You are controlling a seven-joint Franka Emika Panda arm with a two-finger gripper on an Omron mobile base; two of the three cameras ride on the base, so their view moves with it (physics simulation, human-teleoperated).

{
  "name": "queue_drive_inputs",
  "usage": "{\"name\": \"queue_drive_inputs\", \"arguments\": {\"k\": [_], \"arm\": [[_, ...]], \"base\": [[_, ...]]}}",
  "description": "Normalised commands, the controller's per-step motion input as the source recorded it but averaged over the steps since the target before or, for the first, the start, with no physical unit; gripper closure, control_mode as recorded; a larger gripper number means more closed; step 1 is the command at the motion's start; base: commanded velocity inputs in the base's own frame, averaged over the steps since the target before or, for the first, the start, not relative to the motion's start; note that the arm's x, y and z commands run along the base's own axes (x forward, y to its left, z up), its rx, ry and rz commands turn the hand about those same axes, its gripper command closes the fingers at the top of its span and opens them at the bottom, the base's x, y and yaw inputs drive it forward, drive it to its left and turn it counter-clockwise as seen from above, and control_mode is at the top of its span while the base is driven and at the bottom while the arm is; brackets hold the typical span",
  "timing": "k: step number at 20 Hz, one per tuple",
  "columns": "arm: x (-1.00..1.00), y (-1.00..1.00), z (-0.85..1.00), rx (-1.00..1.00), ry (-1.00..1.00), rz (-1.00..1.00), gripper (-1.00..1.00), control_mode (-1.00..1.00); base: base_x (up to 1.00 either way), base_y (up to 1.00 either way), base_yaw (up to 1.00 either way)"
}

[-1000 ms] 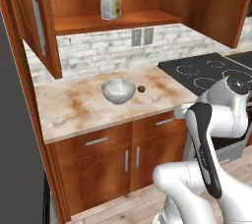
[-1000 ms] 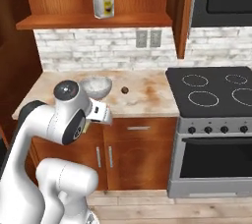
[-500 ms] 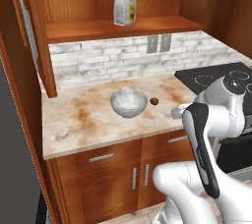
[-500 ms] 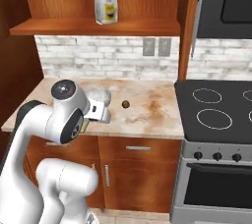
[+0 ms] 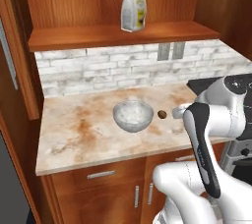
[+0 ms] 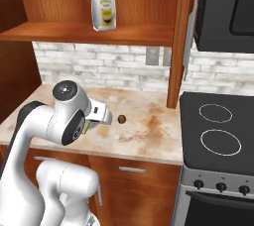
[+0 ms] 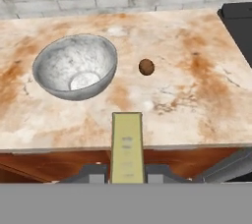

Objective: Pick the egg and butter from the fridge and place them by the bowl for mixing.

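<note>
A white robot arm's gripper (image 7: 127,174) is clamped on the butter (image 7: 127,144), a pale-yellow stick that juts forward from between the two dark finger tips in the hand view, held over the near edge of the marbled counter (image 7: 197,100). On the counter, the clear glassy bowl (image 7: 75,66) sits to the left, and the small brown egg (image 7: 146,67) lies just beside it on the right, apart from the rim. The left base view shows the same pairing, the egg (image 5: 162,114) right of the bowl (image 5: 133,115), in front of the pale brick backsplash (image 5: 98,70). A white and yellow paper bag (image 6: 104,9) stands on the wooden shelf (image 6: 84,32) above, and the black stovetop (image 6: 218,131) lies to the right.
</note>
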Motion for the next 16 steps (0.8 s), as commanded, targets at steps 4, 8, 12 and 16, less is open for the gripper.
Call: {"name": "queue_drive_inputs", "arguments": {"k": [4,8,12,16], "arm": [[0.00,0.00,0.00,0.00,0.00,0.00,1.00,1.00],[0.00,0.00,0.00,0.00,0.00,0.00,1.00,1.00],[0.00,0.00,0.00,0.00,0.00,0.00,1.00,1.00],[0.00,0.00,0.00,0.00,0.00,0.00,1.00,1.00]], "base": [[0.28,-0.19,0.03],[0.05,-0.04,0.00],[0.00,0.00,0.00],[0.30,-0.01,-0.01]]}}
